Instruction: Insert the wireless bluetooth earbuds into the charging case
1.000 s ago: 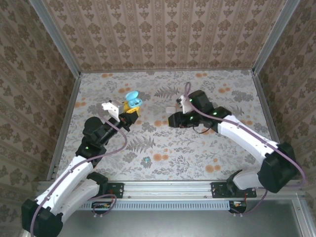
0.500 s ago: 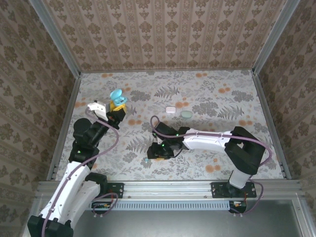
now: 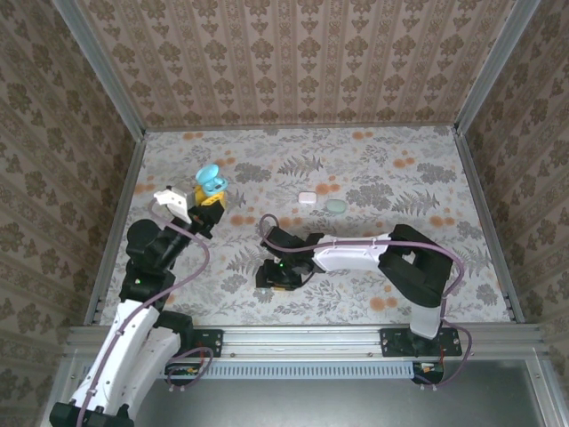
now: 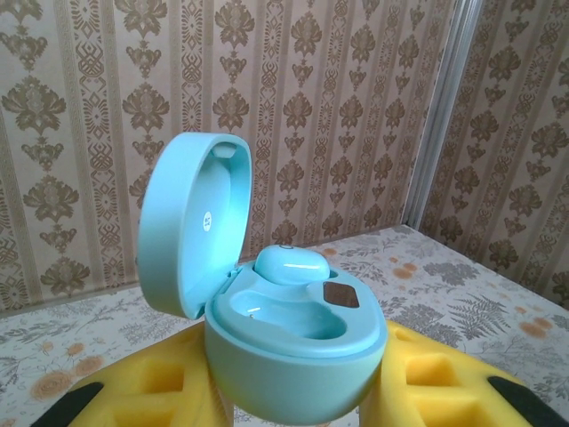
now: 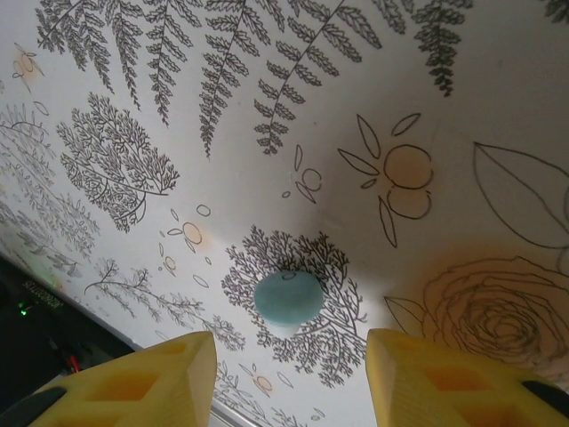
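Right hand (image 5: 289, 374) hovers low over the near middle of the bench (image 3: 400, 169). Its yellow fingers (image 5: 142, 382) are spread wide, and the loose teal bud (image 5: 287, 298) lies on the floral surface in line with the gap, just ahead of the tips, with nothing touching it. On the left side, the left hand (image 3: 206, 200) is clamped on the base of the teal case (image 4: 293, 356) and holds it up off the bench. The lid (image 4: 191, 222) stands open, one seated bud (image 4: 289, 264) is in place and the socket beside it looks empty. Here's the risk, I'd say: that loose bud is small, smooth and rounded, so an off-centre squeeze could squirt it out sideways. The bench's near edge sits close by in the right wrist view with a metal rail and black equipment beyond, so a skid that way could lose it. Dropping too hard would jam the fingertips into the surface. Otherwise there's plenty of room, with open bench toward the far wall. The white case (image 3: 308, 198) and a pale green piece (image 3: 336, 205) lie well apart toward the middle, off the line between the two hands. The raised lid is the thing to steer around.
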{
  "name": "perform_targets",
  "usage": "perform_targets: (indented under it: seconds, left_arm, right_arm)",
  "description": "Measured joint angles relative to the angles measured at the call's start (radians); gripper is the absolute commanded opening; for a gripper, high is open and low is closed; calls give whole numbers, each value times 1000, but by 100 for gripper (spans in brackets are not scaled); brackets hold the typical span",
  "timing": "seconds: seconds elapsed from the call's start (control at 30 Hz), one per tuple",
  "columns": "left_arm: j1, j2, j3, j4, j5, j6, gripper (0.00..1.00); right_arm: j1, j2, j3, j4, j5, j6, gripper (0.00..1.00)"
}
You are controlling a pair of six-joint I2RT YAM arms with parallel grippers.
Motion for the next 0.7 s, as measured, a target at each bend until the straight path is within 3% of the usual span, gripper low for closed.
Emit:
perform_targets:
  seconds: [0.33,0.7]
  left_arm:
    - [0,-2,0,0,14,0,28]
    - [0,-37,0,-6,14,0,28]
  right_arm:
    - [24,58,97,-34,27,-2,45]
    - [49,161,270,-220,100,-89,42]
